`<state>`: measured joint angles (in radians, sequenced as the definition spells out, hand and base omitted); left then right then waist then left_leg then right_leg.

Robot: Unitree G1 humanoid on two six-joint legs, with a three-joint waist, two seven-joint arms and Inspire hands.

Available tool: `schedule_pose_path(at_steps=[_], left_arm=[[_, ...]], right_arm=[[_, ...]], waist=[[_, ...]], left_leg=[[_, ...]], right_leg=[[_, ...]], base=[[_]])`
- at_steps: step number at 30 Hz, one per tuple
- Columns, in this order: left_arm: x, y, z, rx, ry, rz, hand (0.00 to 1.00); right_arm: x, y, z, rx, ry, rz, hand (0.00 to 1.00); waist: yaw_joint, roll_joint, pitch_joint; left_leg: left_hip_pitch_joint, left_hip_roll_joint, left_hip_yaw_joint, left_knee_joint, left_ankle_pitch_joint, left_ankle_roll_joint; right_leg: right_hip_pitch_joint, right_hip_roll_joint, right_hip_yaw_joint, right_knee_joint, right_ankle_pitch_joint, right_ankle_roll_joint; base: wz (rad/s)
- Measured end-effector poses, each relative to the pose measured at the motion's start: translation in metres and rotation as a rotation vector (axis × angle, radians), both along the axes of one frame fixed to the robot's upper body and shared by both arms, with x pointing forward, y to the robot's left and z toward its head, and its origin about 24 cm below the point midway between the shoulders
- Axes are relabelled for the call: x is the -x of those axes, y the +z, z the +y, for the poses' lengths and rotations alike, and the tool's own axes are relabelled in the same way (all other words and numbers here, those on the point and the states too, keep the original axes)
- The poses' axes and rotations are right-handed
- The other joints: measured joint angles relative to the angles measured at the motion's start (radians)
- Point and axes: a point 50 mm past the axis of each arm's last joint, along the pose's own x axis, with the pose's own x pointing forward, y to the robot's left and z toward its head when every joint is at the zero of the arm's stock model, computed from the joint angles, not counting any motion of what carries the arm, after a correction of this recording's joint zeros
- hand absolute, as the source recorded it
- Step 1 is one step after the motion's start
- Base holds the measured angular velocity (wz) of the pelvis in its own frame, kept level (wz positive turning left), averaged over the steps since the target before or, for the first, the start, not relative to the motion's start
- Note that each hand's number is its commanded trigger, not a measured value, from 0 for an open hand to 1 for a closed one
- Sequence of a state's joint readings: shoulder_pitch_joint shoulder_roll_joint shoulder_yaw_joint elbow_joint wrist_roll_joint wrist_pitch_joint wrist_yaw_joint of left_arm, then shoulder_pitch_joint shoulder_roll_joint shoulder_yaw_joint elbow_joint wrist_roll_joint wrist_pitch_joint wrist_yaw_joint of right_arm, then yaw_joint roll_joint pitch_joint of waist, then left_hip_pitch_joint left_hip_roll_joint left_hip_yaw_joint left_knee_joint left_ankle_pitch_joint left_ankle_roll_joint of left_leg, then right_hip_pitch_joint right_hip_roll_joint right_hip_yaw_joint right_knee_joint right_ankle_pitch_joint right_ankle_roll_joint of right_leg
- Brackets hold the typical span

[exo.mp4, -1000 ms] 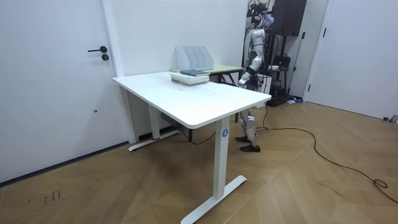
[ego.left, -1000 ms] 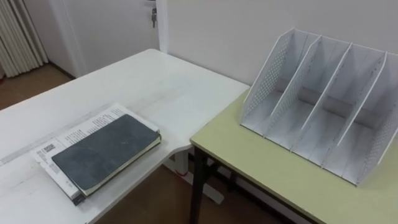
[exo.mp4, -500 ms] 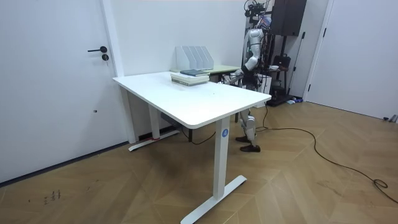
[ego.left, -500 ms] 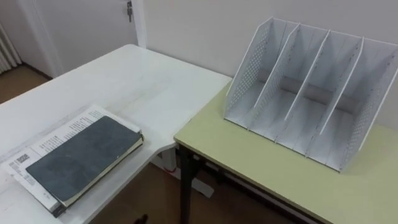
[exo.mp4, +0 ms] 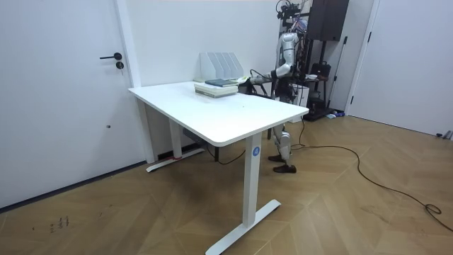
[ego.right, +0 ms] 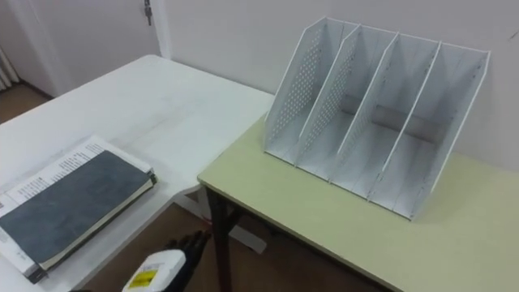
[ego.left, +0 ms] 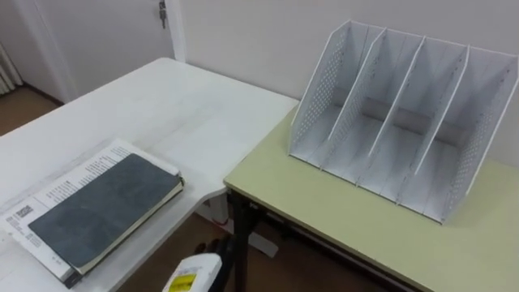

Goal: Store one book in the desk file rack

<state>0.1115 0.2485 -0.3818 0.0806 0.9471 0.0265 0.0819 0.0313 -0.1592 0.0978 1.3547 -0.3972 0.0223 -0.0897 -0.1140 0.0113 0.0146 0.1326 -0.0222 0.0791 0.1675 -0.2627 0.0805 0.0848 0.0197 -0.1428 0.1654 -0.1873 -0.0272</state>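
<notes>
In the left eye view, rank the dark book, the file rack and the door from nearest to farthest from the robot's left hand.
From the left hand:
1. The dark book, left of it on the white table.
2. The file rack, upper right on the green desk.
3. The door, far top left.

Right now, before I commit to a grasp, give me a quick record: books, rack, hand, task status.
books: dark grey book lies flat on a white printed book, near the edge of the white table
file rack: file rack stands upright on the green desk by the wall; its compartments look empty
left hand: left hand is low in the gap between table and desk, apart from the books
task status: no book grasped, none in the rack yet
</notes>
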Motion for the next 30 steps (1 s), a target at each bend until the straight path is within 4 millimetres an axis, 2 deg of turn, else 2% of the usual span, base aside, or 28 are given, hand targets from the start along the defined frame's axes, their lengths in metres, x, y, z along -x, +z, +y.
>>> schedule_pose_path(at_steps=[2,10,14,21,24,26,30], left_arm=[[-0.002,0.012,-0.004,-0.017,-0.02,-0.104,0.0],[-0.004,0.03,-0.002,-0.027,-0.02,-0.286,0.0],[-0.006,0.046,0.002,-0.019,-0.011,-0.409,0.0],[-0.007,0.056,0.01,0.004,0.046,-0.55,0.0],[-0.008,0.06,0.016,0.005,0.08,-0.595,0.0],[-0.008,0.06,0.019,0.003,0.098,-0.609,0.0],[-0.007,0.059,0.022,-0.006,0.12,-0.609,0.0]], right_arm=[[0.0,0.0,0.001,0.004,0.022,0.001,0.0],[0.008,-0.001,0.002,0.003,0.036,0.018,0.0],[0.012,-0.001,0.002,0.006,0.032,0.027,0.0],[0.016,-0.002,0.001,0.013,0.005,0.034,0.0],[0.018,-0.002,0.0,0.017,-0.013,0.044,0.0],[0.02,-0.002,0.0,0.022,-0.018,0.056,0.0],[0.02,-0.002,-0.001,0.025,-0.022,0.062,0.0]], waist=[[0.001,0.004,-0.0002],[0.002,0.005,-0.0004],[0.006,0.005,-0.0008],[0.014,0.004,-0.0033],[0.025,0.003,-0.0093],[0.033,0.003,-0.0182],[0.036,0.004,-0.0204]], left_leg=[[0.004,0.0,0.001,0.0,0.0,0.0],[0.013,0.0,0.003,-0.003,0.001,-0.002],[0.013,0.0,0.0,-0.003,0.002,-0.003],[0.013,0.0,-0.004,-0.003,0.002,-0.003],[0.011,0.0,-0.004,-0.003,0.002,-0.003],[0.011,0.0,-0.005,-0.003,0.002,-0.003],[0.019,0.0,-0.011,-0.003,0.002,-0.003]], right_leg=[[0.004,0.0,0.002,0.0,0.0,0.0],[0.02,0.001,0.004,-0.016,0.0,0.0],[0.02,0.001,0.005,-0.016,0.0,0.0],[0.02,0.0,0.003,-0.016,0.0,0.0],[0.02,0.0,-0.001,-0.016,0.0,0.0],[0.02,0.0,-0.004,-0.016,0.0,0.0],[0.032,-0.001,-0.012,-0.018,0.0,0.0]], base=[[0.06],[0.0],[0.0],[0.0],[0.0],[0.0],[0.08]])
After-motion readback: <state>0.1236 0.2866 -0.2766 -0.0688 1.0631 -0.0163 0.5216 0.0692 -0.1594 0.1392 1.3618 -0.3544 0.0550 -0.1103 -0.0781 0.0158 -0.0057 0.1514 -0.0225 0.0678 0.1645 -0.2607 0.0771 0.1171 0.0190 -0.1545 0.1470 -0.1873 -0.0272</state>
